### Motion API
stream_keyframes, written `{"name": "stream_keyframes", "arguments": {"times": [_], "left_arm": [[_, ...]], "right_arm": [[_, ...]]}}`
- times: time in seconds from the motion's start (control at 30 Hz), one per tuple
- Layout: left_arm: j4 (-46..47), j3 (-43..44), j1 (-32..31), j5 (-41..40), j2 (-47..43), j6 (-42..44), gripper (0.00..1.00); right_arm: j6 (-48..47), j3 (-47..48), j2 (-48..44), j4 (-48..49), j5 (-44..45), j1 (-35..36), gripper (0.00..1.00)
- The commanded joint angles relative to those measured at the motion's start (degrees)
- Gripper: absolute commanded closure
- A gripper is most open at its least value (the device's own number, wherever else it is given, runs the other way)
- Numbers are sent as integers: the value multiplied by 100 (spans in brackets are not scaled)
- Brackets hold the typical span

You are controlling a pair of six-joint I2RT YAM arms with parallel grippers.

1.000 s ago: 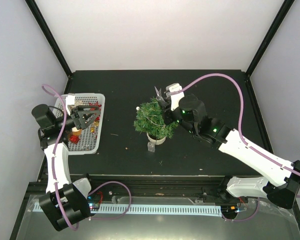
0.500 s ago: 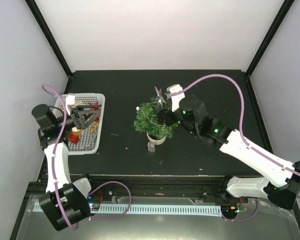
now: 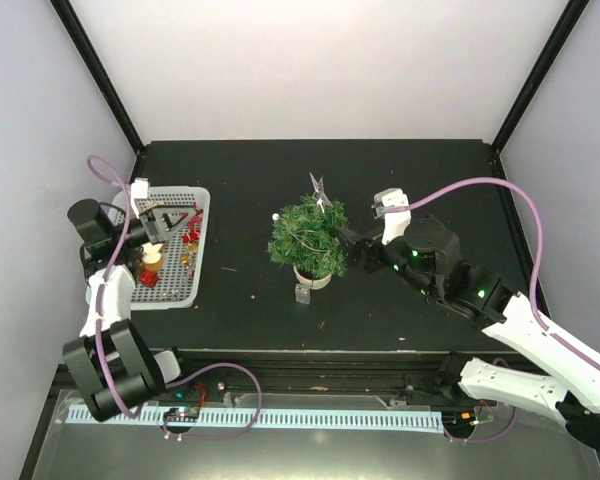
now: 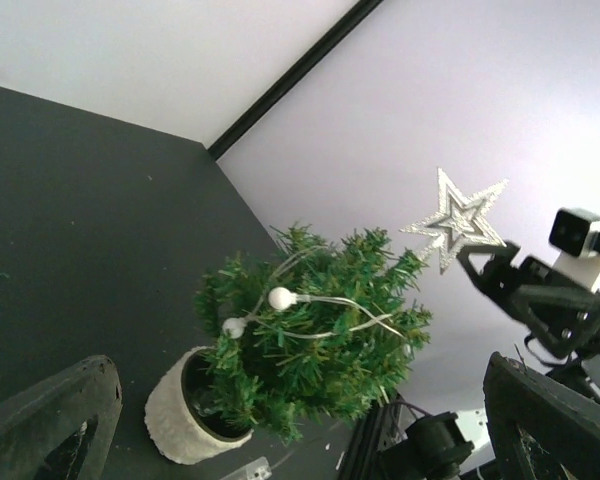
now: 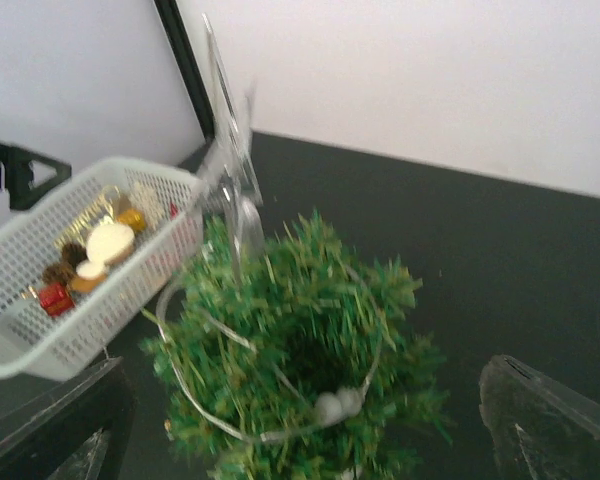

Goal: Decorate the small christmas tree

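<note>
Both left fingers (image 3: 170, 220) and right fingers (image 3: 352, 243) splayed, apparently empty; the small christmas tree (image 3: 305, 238) just beside the right.

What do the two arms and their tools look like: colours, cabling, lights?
The left arm and right arm have white link shells and black rounded joints. A lilac cable loops off each wrist. The right arm's joints show green lights. The left tool and right tool are black, each with a white block behind it.

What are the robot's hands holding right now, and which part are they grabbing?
Nothing. The left gripper and the right gripper are both open and empty. The star sits on the small christmas tree, untouched.
</note>
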Motion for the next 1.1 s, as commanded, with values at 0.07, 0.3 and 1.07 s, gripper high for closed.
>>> {"name": "stream_keyframes", "arguments": {"times": [0.07,0.3,1.07], "left_arm": [[-422,688,-30,168,797,752,1],[-6062,2841,-1355,-3405,1225,5736,1],[-7181,2895,-119,-6013,1770,8511,19]], "right_arm": [[370,-574,-105,-354,0,-24,6],[397,-767,5,-151,-12,-24,6],[1173,-1818,479,941,220,-34,12]]}}
